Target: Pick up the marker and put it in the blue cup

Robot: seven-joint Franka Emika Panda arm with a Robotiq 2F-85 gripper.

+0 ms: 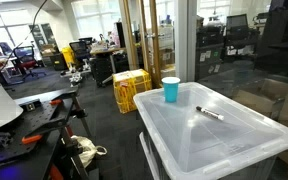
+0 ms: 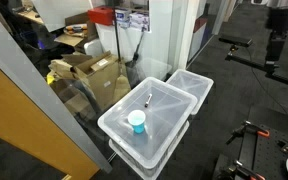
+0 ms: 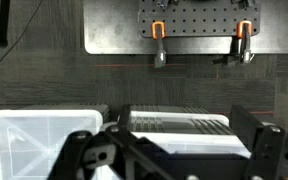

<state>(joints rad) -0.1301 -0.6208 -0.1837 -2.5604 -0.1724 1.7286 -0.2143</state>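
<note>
The blue cup [image 1: 171, 89] stands upright on the translucent white bin lid [image 1: 234, 140], near its far corner. The marker [image 1: 210, 113] lies flat on the same lid, a short way from the cup. Both also show in an exterior view, cup [image 2: 136, 122] and marker [image 2: 148, 99]. My gripper [image 2: 272, 62] hangs high up and far from the bin. In the wrist view its two dark fingers stand wide apart with nothing between them [image 3: 174, 150]. The cup and marker are out of the wrist view.
A yellow crate [image 1: 131, 90] stands on the floor behind the bin. A second white bin [image 2: 191, 84] sits next to the first. Cardboard boxes [image 2: 94, 75] and a glass wall lie beyond. The wrist view shows a grey-white box [image 3: 179, 130] and a metal pegboard plate [image 3: 184, 25].
</note>
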